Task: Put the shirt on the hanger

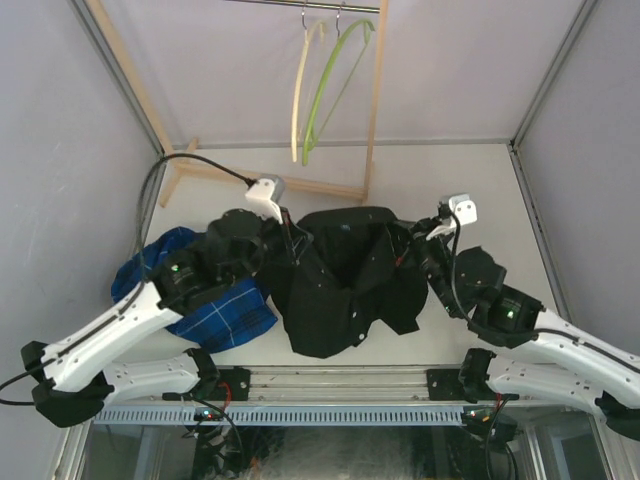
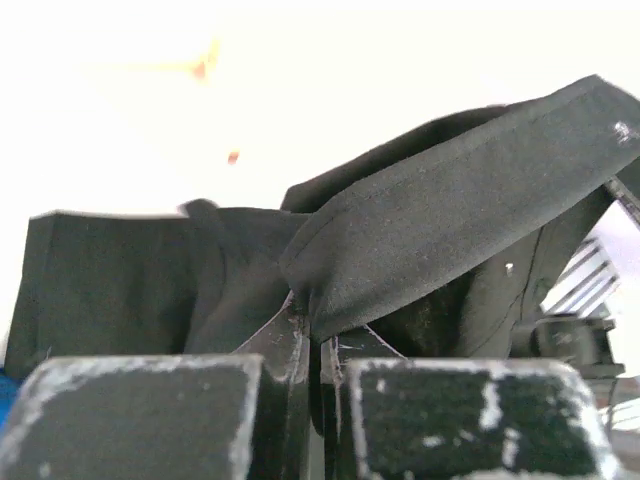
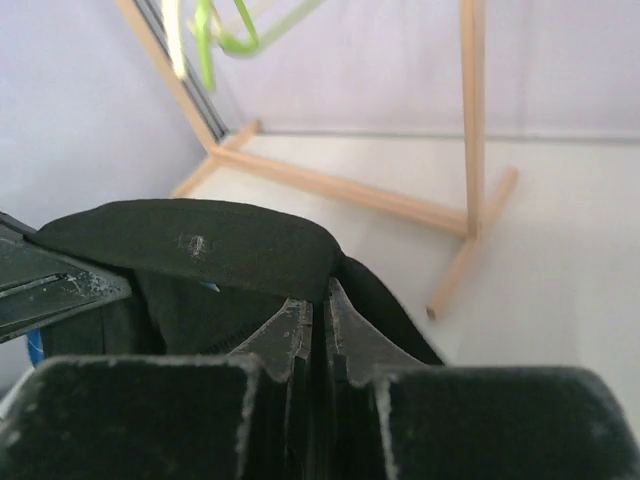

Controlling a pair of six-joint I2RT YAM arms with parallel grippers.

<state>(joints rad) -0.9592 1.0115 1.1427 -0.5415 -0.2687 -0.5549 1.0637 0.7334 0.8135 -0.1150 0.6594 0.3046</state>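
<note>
A blue plaid shirt lies at the near left of the table, under the left arm. The left gripper is clamped on a folded edge of the black shirt, which is held up off the table. At its 3 o'clock, the right gripper pinches the shirt's right edge, fingers together. At 12 o'clock, well apart, the green hanger hangs on the wooden rack beside a cream hanger. Bare tabletop lies between.
</note>
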